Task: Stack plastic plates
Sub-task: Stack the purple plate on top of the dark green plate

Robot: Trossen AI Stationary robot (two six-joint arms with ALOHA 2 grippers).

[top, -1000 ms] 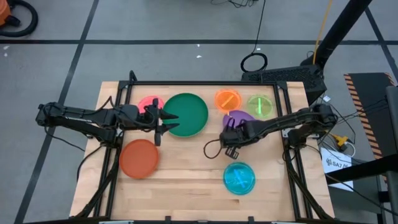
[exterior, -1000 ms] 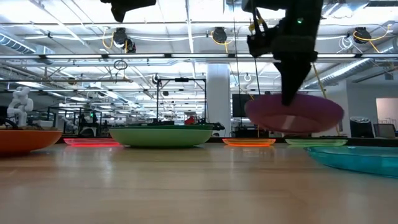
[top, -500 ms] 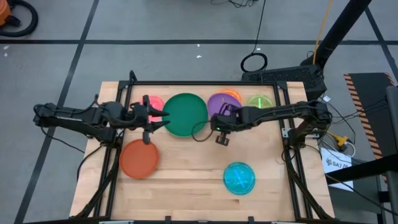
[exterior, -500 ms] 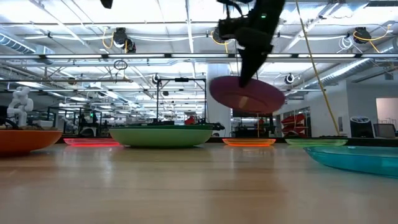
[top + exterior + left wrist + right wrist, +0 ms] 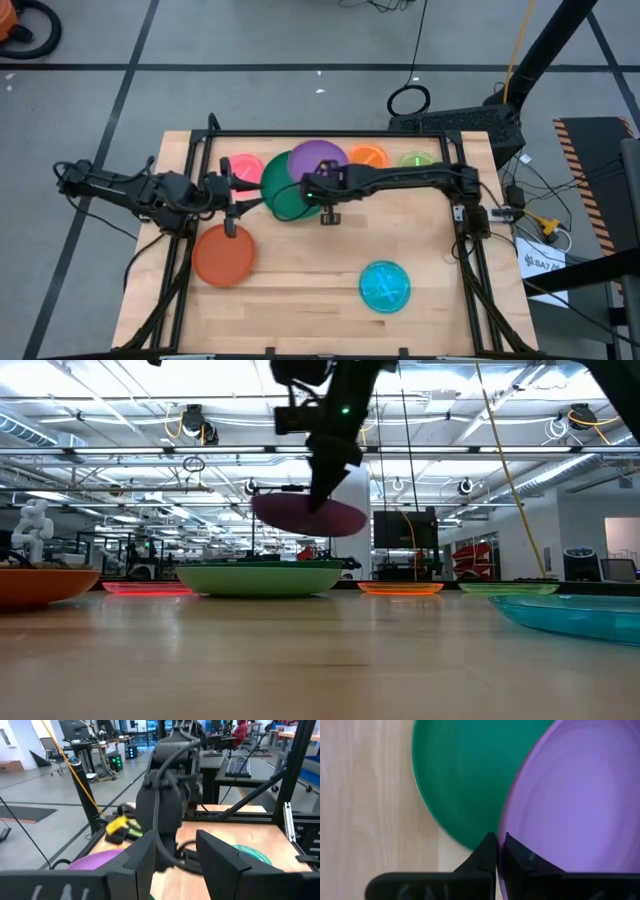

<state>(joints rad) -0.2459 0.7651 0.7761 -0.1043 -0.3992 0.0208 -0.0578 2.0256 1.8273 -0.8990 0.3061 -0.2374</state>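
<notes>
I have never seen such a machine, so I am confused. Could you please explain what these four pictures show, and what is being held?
It is a robot with two dark arms at a wooden table. One picture looks straight down, one looks level across the table, and two come from cameras on the arms' wrists.

On the table lie plastic plates: dark green plate, pink, red-orange, orange, light green and blue.

The right gripper is shut on the rim of the purple plate and holds it in the air above the dark green one. The left gripper waits beside the green plate, fingers open, holding nothing.
</notes>
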